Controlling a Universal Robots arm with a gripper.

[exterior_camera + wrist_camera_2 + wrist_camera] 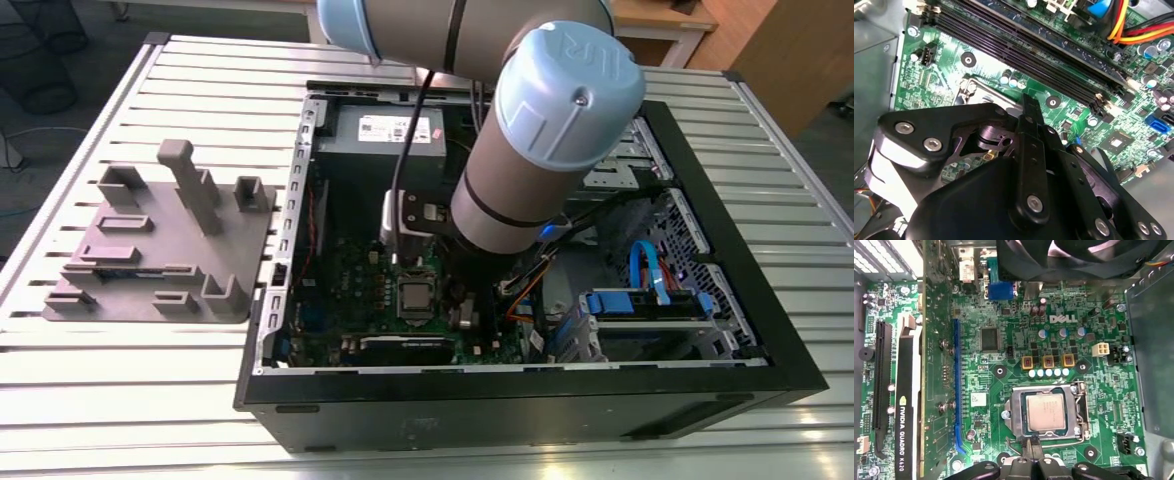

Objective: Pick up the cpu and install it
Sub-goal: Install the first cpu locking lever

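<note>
The cpu [1045, 411] lies flat in the motherboard's [1004, 390] socket [1046, 412], its silver top bare within the metal frame. The gripper [1030, 447] hangs just beside the socket's edge with its fingertips [1033, 444] pressed together on nothing, apart from the chip. Beside the socket, past a blue slot [956, 385], stands a black graphics card [906, 400] with pale lettering.
</note>
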